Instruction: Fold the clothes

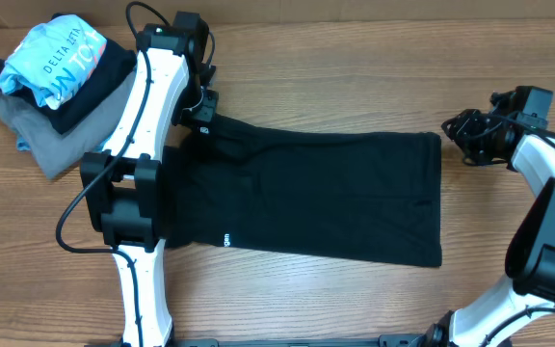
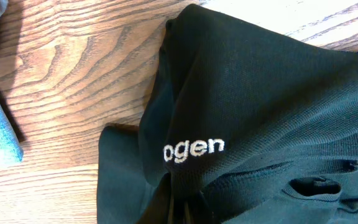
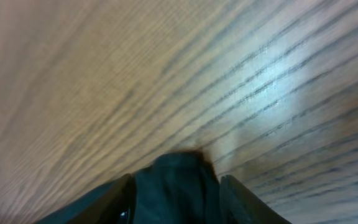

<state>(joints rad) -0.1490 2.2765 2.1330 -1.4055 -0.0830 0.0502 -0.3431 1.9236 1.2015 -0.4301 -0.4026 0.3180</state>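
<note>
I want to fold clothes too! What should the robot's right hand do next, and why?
Probably pinch shut. The right gripper is open just short of a corner of the black garment, and the left gripper grips another corner.

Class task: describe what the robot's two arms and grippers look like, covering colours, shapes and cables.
Both the left arm and right arm have smooth white links joined by boxy black joint housings. The left gripper and right gripper are black. A thin black cable loops beside the left arm; more black wiring bunches at the right wrist.
</note>
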